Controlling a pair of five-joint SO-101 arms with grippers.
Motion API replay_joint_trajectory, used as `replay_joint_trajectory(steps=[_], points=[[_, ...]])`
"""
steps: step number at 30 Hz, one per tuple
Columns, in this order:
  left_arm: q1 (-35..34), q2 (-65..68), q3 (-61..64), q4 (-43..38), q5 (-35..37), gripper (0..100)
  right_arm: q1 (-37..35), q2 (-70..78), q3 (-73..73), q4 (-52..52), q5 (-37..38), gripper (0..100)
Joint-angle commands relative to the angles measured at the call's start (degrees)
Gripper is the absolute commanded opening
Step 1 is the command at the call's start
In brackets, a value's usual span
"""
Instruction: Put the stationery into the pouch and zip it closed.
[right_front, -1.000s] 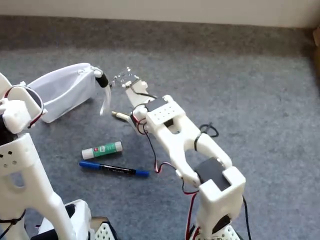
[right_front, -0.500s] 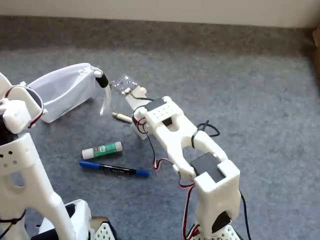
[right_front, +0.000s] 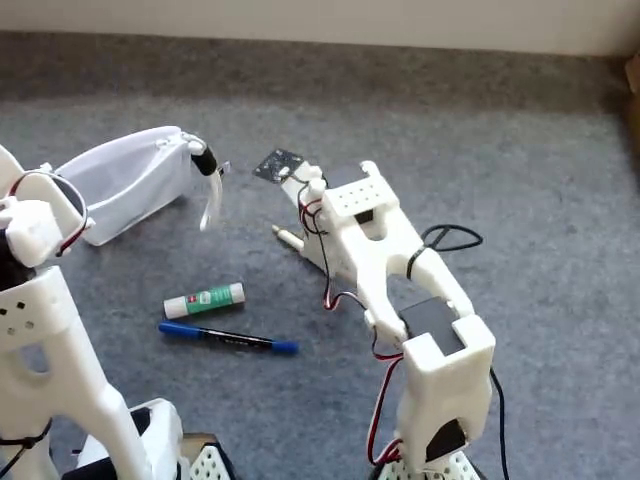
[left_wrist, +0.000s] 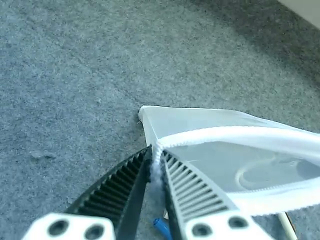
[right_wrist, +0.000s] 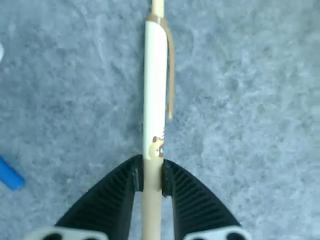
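Pen delivery in progress on grey carpet (right_front: 480, 130): the right gripper (right_wrist: 151, 176) is pinching a cream pen (right_wrist: 156, 80) partway along its barrel. Its black ribbed fingers are closed down to the barrel's width, and the pen's long axis is running straight out ahead of them, clip end leading. Across the workspace the left gripper (left_wrist: 156, 165) is holding the white mesh pouch (right_front: 125, 180), its fingers squeezed tight on one corner of the rim. The zip edge is standing up off the carpet there, and the mouth appears to be gaping. In the overhead view the pen's free end is poking out from beneath the right arm and pointing toward the far left. The pouch is lying farther left and farther back, well apart from it. The barrel is therefore not yet lining up with the opening, and the coming move is likely calling for the right arm, the one carrying the pen, to swing left and turn the leading end toward the mouth. A green-labelled glue stick (right_front: 204, 299) and a blue pen (right_front: 228, 339) are lying side by side on the carpet in front of the pouch, between the two arms, not yet packed, and the zip is not yet closed
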Motion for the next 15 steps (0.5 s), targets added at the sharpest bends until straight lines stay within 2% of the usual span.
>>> replay_joint_trajectory(steps=[1,3,6,12,15], points=[[-0.66,-1.27,-1.36,-1.05,-0.35,1,0.22,-0.92,-4.18,3.03,1.32,3.4],[-0.66,-1.27,-1.36,-1.05,-0.35,1,-0.04,-0.92,-5.41,3.03,1.14,9.1],[-0.66,-1.27,-1.36,-1.05,-0.35,1,-0.22,-0.92,-6.81,2.86,-3.87,15.2],[-0.66,-1.27,-1.27,-1.05,-0.35,1,-4.0,-0.57,-9.19,1.98,-6.77,15.2],[-0.66,-1.27,-1.27,-1.05,-0.35,1,-5.93,-0.57,-9.19,-3.56,-6.77,15.2]])
